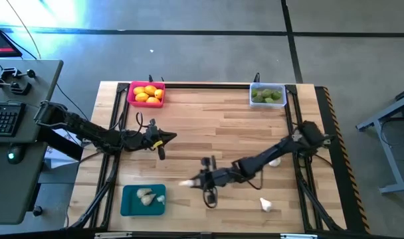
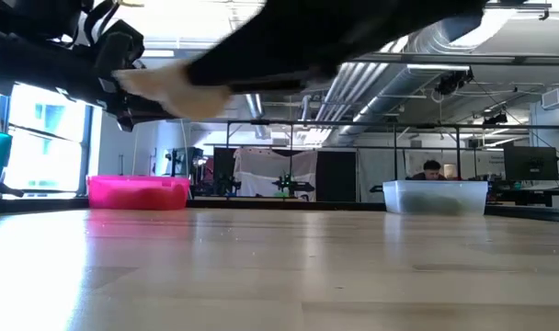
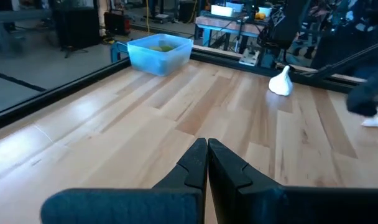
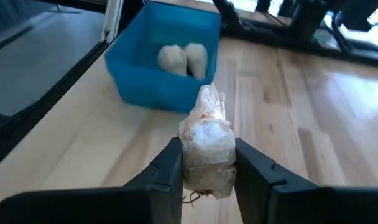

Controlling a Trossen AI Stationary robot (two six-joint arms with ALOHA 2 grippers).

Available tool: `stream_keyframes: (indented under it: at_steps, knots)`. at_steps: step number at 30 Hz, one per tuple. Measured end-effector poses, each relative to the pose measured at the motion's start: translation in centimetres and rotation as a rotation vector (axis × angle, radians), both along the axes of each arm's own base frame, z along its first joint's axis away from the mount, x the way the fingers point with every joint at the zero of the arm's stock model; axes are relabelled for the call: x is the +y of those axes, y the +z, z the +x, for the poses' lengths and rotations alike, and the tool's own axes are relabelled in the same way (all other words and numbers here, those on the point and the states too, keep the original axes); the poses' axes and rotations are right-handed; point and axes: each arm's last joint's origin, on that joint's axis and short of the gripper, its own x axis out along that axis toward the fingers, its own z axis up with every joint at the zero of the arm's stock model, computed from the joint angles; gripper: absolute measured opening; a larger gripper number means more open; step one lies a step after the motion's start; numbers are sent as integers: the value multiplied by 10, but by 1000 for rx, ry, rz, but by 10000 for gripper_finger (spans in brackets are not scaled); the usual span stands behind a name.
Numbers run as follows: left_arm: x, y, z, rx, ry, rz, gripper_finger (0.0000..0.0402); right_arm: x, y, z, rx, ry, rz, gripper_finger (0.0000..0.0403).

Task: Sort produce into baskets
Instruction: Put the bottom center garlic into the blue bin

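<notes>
The right gripper (image 4: 204, 163) clamps a garlic bulb (image 4: 206, 146) between its fingers, near the teal basket (image 1: 143, 200). The left gripper (image 3: 207, 163) hangs with fingers closed, left of the bench (image 1: 208, 126) centre

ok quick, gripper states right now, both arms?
Left gripper: shut, empty, hovering mid-table.
Right gripper: shut on a garlic bulb, near the teal basket.

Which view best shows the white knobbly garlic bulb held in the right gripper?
Right wrist view: the white knobbly garlic bulb fills the gap between the fingers. High view shows a pale tip, low view a blur, left wrist view nothing of it.
</notes>
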Motion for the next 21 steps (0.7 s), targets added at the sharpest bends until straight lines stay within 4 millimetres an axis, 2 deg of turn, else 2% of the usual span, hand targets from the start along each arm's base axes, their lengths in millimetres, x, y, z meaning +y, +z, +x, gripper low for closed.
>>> stream_keyframes:
  at_steps: [3,13,17,21]
  knots:
    - [1,0,0,-1,4,7,0,-2,-2,22,-26,33,-9,87]
    - [1,1,0,3,1,24,0,12,4,83,-100,131,34,86]
    - [1,1,0,3,1,23,0,14,-7,102,-34,149,18,86]
    - [1,1,0,3,1,24,0,13,-7,115,-31,155,24,86]
